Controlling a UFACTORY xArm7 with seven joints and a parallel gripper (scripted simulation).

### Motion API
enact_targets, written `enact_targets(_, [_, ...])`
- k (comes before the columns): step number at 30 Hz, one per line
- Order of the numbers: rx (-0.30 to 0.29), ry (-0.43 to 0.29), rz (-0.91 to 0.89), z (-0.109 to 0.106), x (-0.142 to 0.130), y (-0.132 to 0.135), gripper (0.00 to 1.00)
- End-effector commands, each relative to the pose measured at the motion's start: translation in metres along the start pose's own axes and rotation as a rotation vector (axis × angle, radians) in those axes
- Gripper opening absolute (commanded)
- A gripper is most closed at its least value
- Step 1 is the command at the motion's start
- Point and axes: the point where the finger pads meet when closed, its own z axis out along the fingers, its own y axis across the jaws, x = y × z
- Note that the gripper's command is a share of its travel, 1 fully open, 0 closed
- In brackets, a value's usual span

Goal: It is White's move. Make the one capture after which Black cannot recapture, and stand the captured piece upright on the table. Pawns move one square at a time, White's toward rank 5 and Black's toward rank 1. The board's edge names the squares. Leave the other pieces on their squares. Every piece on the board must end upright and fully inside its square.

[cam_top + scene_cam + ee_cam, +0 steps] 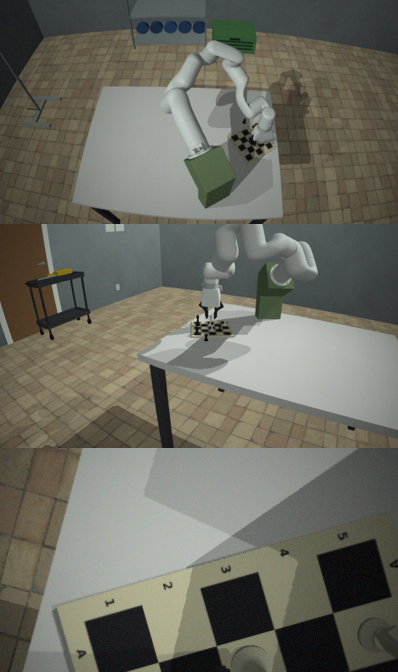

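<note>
The small chessboard [252, 145] lies near the table's right edge; it also shows in the exterior view [212, 328] and in the wrist view [240, 613]. My gripper [211, 314] hangs just above the board with its fingers partly apart, and a white piece [211, 317] stands between and below the fingertips. In the wrist view the top of a white piece [248, 658] shows at the bottom edge, and another white piece [375, 634] stands to its right. A black piece [206, 338] stands upright on the table just off the board. A tall black piece [197, 318] stands at the board's left corner.
My green base block [212, 175] stands on the table close to the board. The table's edge [161, 348] runs close by the board. A black cart [59, 302] stands far off on the floor.
</note>
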Motion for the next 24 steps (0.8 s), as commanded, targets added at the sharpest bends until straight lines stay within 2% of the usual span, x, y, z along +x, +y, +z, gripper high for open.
enact_targets(1, [0.005, 0.002, 0.0, 0.0074, 0.0009, -0.0022, 0.43])
enact_targets(7, [0.005, 0.002, 0.0, 0.0143, 0.0009, -0.0022, 0.43])
enact_targets(24, [0.005, 0.002, 0.0, 0.0147, 0.0009, -0.0022, 0.43])
